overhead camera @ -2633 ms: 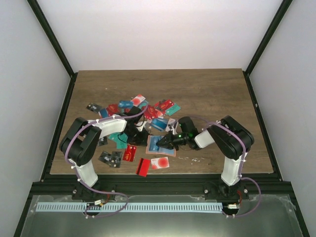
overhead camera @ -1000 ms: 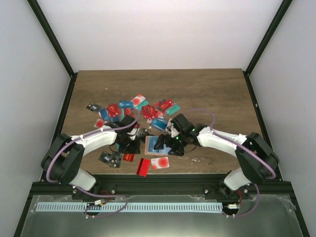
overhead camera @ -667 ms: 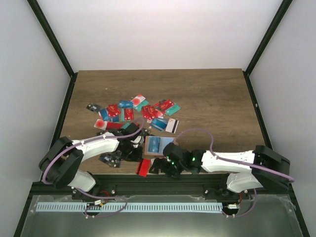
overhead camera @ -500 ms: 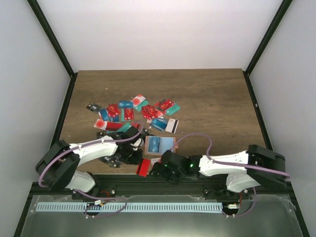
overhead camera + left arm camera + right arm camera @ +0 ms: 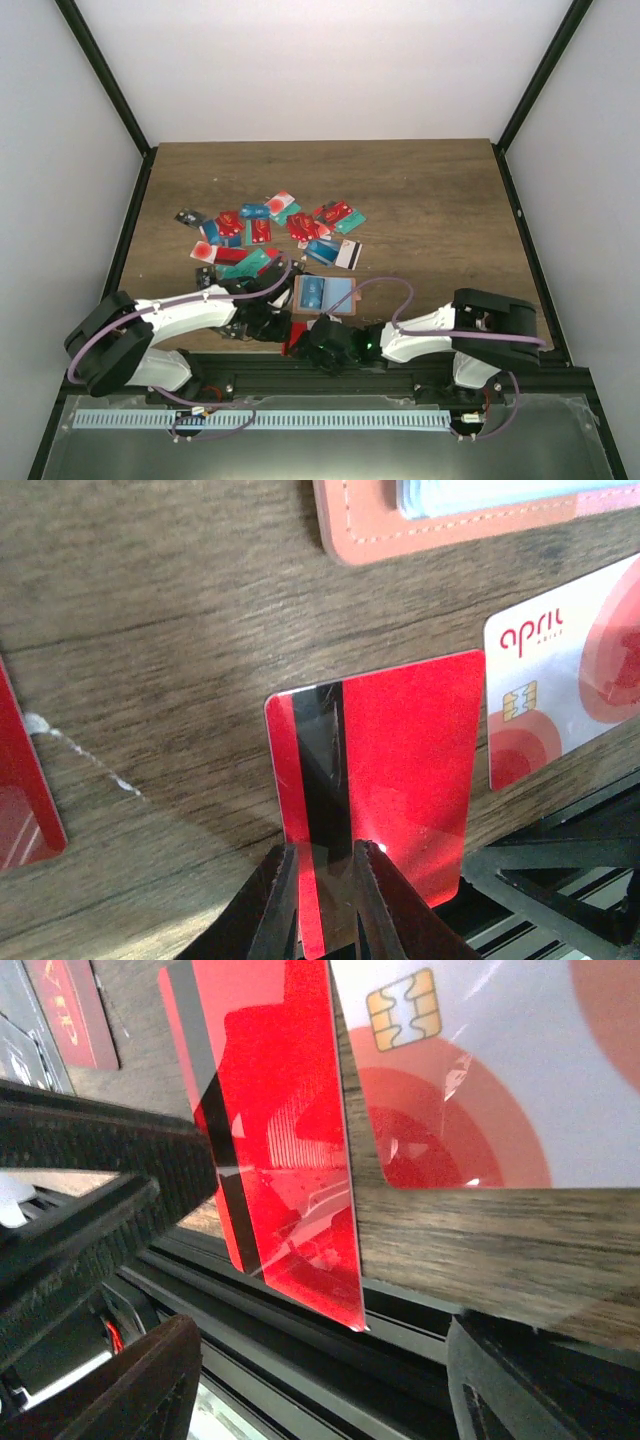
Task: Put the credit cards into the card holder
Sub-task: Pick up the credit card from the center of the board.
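Where the wooden table meets its near edge, the left gripper is slightly open over a red card with a black stripe, and the card's near end juts past that edge. The right gripper faces it with its fingers wide apart on either side of the jutting end, gripping nothing. The card holder lies flat just behind with a pale blue card in it, a white card lies just beside the red one, and the other cards are scattered farther back.
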{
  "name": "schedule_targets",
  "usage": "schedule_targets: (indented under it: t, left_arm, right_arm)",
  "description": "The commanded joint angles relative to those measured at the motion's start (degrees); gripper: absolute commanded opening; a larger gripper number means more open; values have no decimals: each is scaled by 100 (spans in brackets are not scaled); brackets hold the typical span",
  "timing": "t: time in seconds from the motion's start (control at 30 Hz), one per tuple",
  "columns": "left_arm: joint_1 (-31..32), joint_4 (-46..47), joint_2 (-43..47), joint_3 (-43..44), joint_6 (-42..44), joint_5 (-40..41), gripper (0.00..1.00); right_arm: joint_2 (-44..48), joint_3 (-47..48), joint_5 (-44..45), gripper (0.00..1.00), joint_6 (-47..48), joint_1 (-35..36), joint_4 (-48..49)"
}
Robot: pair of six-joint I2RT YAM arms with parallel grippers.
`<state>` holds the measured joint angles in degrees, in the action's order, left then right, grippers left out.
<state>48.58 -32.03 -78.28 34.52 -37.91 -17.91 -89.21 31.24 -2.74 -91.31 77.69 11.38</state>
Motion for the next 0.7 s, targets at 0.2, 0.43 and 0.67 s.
schedule_targets:
  t: [0.2, 0.43, 0.67]
  left_arm:
    - [115, 2, 242, -165, -177, 104, 18]
    - [126, -1, 235, -186, -177, 103, 18]
    - [151, -11, 201, -181, -181, 77, 18]
  right_arm:
    - [-268, -129, 437, 53, -415, 73, 580]
    - [-350, -470, 581, 46, -451, 71, 1166]
    - [-529, -509, 560, 43, -294, -20, 1493]
